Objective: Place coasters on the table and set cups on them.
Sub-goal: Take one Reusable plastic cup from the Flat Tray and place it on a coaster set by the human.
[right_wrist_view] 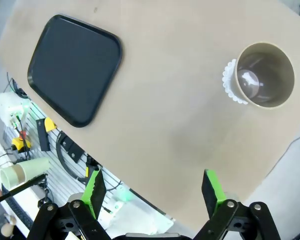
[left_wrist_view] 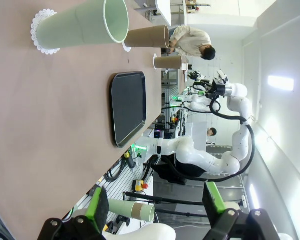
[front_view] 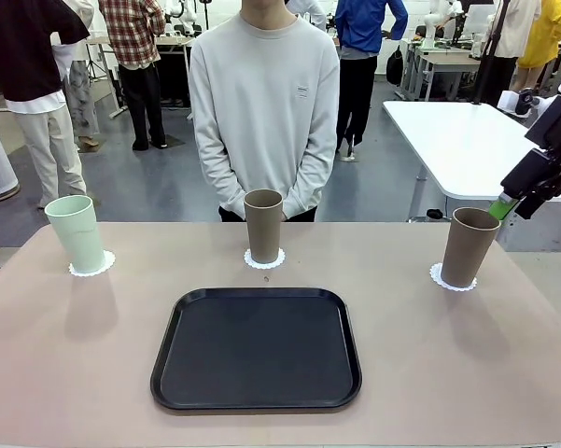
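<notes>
In the front view, three cups are seen upright on the table point(front_view: 65, 373), each on its own coaster: the mint cup point(front_view: 77, 233) at 9 o'clock of the black tray point(front_view: 257, 348), one brown cup point(front_view: 263, 226) at 12 o'clock, the other brown cup point(front_view: 469, 246) at 3 o'clock on a lacy coaster point(front_view: 436, 276). The right pincer point(front_view: 511, 203) hangs well above that cup and well apart from it.

In the left wrist view, the left pincer point(left_wrist_view: 157, 206) is seen spread wide and empty, well apart from the mint cup.

In the right wrist view, the right pincer point(right_wrist_view: 154, 194) is likewise wide and empty, the brown cup at 2 o'clock.

The cups are judged light, stiff and easily tipped (a mid-wall grip would suit); the paper coasters are judged flimsy. Open room is left around the tray, though the right cup is near the table edge.
</notes>
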Controlling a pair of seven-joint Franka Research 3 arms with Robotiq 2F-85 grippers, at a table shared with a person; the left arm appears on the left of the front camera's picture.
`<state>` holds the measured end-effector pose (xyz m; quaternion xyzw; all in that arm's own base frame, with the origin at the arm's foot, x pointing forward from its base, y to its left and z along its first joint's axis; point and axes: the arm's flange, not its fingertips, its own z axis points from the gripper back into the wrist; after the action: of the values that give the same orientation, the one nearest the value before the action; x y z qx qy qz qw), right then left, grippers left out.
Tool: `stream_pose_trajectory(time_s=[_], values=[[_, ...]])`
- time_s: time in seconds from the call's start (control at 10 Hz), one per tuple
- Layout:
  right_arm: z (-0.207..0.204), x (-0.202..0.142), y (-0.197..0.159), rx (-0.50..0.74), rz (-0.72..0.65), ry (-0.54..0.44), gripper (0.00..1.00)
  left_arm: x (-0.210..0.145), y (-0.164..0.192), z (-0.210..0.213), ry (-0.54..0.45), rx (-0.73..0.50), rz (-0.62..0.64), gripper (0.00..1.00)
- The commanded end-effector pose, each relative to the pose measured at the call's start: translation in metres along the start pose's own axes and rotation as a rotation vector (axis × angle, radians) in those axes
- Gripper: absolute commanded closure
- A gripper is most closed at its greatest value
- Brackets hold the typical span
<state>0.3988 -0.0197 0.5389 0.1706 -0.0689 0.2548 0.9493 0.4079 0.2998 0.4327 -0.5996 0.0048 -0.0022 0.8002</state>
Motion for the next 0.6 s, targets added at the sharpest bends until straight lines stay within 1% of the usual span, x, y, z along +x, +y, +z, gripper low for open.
stream_pose_trajectory(time_s=[0.0,0.4,0.5], values=[[-0.0049,-0.0044,-0.0003,-0.012,0.019,-0.012,0.00,-0.0013,-0.0034,0.0002,0.002,-0.001,0.007,0.00],[-0.0049,-0.0044,-0.0003,-0.012,0.019,-0.012,0.00,-0.0013,-0.0034,0.0002,0.002,-0.001,0.007,0.00],[0.0005,-0.0010,-0.0012,0.001,-0.002,-0.002,0.00,-0.0013,-0.0034,0.0002,0.002,-0.001,0.007,0.00]])
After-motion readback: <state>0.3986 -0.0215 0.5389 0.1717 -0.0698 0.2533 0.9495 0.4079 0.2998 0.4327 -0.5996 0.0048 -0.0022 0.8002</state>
